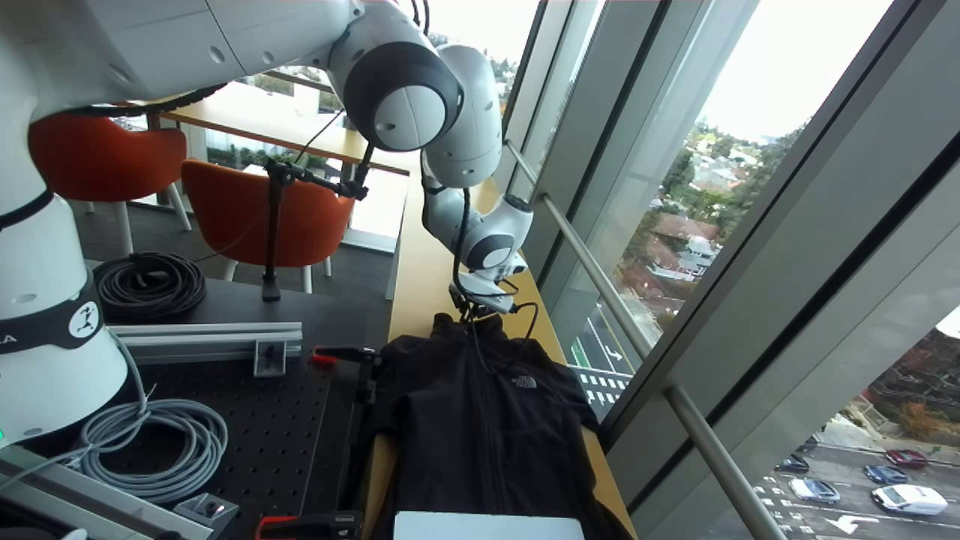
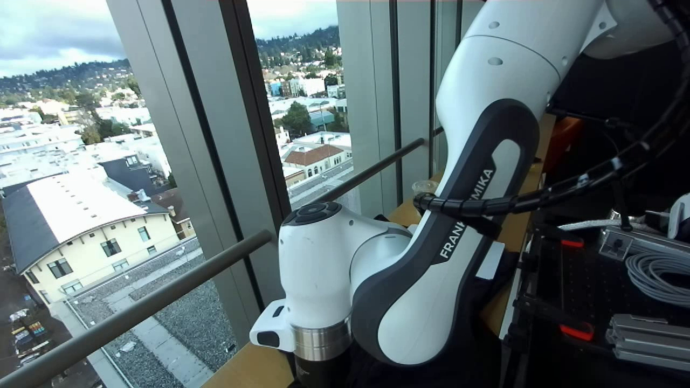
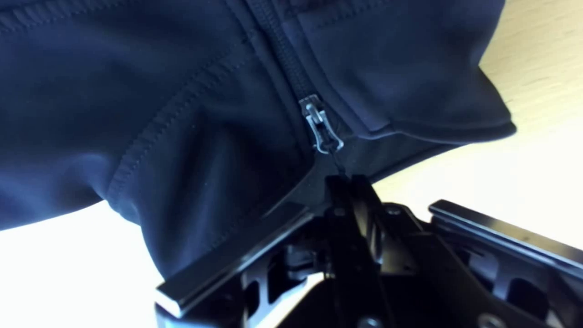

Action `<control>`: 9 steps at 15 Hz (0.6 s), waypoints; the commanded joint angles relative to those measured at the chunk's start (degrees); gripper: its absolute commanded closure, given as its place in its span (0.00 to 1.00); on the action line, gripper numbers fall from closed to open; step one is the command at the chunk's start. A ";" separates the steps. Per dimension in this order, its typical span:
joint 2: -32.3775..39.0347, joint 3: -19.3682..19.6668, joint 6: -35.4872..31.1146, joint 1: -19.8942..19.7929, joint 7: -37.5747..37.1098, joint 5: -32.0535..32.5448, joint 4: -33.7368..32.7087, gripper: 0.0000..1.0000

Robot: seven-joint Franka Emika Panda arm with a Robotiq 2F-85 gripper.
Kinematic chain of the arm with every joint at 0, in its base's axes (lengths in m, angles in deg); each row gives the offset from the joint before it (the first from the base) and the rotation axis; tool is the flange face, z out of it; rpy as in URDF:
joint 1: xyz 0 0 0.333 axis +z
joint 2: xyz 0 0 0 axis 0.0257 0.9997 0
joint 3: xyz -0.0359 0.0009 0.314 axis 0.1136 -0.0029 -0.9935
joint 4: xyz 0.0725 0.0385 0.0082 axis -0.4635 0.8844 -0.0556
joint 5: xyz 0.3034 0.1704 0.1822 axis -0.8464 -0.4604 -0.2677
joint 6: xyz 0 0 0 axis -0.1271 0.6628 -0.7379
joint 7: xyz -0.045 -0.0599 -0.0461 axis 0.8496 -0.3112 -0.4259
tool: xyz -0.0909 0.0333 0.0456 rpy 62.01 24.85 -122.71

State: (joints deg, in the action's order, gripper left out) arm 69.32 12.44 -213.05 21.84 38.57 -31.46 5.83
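Observation:
A black jacket [image 1: 450, 420] lies spread front up, with a zip down its middle and a small white logo [image 1: 523, 382] on its chest. My gripper [image 1: 466, 309] is low over its collar end. In the wrist view a metal zip slider [image 3: 311, 105] with a wire-shaped pull [image 3: 336, 137] sits near the end of the zip. From that pull a thin dark cord [image 3: 337, 161] runs between the tips of my gripper [image 3: 350, 178], which is shut on it. How much cord lies between the fingers is hidden. The fingertips are out of frame in an exterior view.
Beneath the jacket is a narrow wooden ledge [image 1: 420, 292] beside windows with a metal rail [image 1: 600, 270]. Black-and-red clamps [image 1: 345, 354] grip the side of the black table. A white flat object [image 1: 487, 526] covers the jacket's near end. A clear cup [image 2: 424, 186] stands beyond the arm.

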 commanded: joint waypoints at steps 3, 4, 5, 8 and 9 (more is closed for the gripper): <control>0.24 -1.79 0.51 -0.20 0.01 0.26 -1.17 0.45; -0.35 -2.01 0.41 -0.48 0.02 0.18 -0.63 0.39; -1.02 -2.15 0.24 -0.81 0.00 0.12 0.02 0.32; -3.43 -2.03 -0.57 -1.74 -0.26 0.15 2.95 0.09; -4.22 -1.93 -0.82 -2.20 -0.32 0.17 4.02 0.03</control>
State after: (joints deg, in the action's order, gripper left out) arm 68.66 11.18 -213.14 21.43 38.56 -31.47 5.47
